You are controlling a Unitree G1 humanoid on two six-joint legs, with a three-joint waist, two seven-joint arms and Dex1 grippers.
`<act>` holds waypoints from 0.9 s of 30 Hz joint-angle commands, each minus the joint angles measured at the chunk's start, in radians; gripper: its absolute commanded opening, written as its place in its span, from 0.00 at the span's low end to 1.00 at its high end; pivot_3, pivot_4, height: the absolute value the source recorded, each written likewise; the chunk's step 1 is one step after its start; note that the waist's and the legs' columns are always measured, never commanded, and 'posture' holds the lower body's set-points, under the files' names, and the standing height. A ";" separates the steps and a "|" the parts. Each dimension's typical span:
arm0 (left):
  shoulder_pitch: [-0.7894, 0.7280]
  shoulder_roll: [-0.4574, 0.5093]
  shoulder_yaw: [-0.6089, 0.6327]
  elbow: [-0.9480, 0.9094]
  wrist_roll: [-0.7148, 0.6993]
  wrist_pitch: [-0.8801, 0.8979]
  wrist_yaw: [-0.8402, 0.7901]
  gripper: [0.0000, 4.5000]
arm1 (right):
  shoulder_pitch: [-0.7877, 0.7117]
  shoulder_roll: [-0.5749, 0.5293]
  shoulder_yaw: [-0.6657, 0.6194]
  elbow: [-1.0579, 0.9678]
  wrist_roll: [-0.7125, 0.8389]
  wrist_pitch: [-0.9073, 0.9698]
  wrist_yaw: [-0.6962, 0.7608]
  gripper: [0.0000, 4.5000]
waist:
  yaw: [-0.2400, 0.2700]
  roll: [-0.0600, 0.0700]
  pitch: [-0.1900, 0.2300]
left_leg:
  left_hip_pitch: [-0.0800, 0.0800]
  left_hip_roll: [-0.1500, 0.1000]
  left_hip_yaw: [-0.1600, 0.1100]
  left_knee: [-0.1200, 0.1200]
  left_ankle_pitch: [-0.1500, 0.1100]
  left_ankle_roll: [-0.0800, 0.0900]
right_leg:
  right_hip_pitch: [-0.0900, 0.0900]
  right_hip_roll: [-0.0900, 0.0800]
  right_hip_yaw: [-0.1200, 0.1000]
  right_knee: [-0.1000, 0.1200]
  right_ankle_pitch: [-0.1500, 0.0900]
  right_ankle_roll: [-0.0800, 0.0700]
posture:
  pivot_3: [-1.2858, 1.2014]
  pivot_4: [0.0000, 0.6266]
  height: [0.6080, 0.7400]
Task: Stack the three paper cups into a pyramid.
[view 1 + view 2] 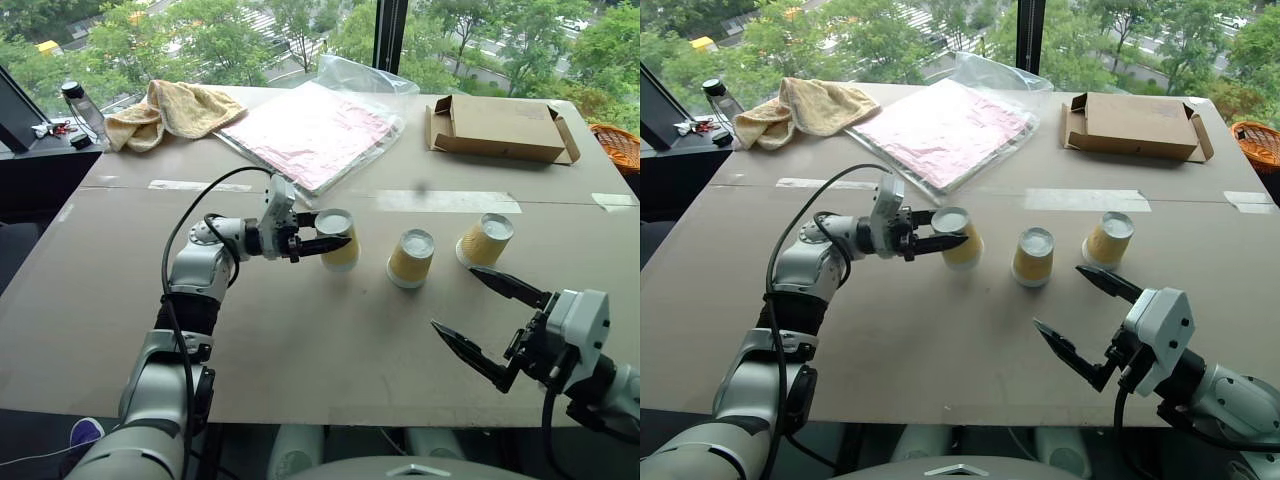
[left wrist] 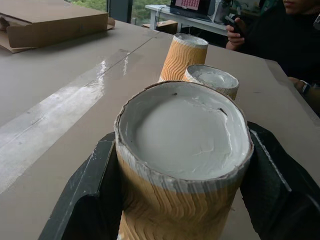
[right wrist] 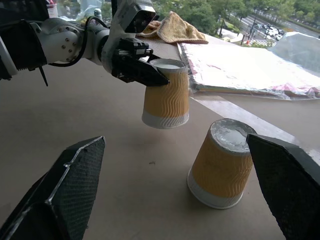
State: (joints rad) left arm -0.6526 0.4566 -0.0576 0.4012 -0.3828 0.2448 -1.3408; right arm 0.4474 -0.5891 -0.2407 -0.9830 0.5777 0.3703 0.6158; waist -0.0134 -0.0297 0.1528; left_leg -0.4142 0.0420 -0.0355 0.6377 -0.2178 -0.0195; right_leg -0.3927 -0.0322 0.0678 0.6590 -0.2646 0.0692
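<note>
From the head views, one of three mustard-yellow ribbed paper cups point(image 1: 339, 238) is being held inverted by the left tool point(image 1: 335, 236), clamped on it, beside the middle cup point(image 1: 411, 257) and right cup point(image 1: 485, 240) on the brown tabletop point(image 1: 300, 340). In the right wrist view, it is being carried clear of the tabletop; the right tool point(image 1: 491, 324) is gaping wide, empty. Judged next: placing it alongside the middle cup, likely to close up the row.

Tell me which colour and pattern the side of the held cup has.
Mustard-yellow with wavy ribs, above a white rim; the cup shows best in the right wrist view.
</note>
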 commanded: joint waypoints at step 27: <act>-0.076 -0.133 -0.079 0.170 0.099 -0.185 -0.035 0.66 | 0.184 0.038 0.038 -0.063 -0.103 -0.123 -0.064 1.00 | 0.002 0.000 0.000 | 0.000 0.000 0.000 0.001 0.000 0.000 | 0.001 0.000 0.000 0.000 0.000 0.000 | 0.52 0.24 1.00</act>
State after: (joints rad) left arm -0.7134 0.3332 -0.1439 0.5632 -0.2828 0.0771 -1.3752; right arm 0.6227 -0.5564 -0.1934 -1.0063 0.4779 0.2693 0.5586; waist -0.0112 -0.0298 0.1525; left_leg -0.4139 0.0417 -0.0361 0.6389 -0.2178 -0.0194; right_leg -0.3915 -0.0321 0.0677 0.6590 -0.2646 0.0693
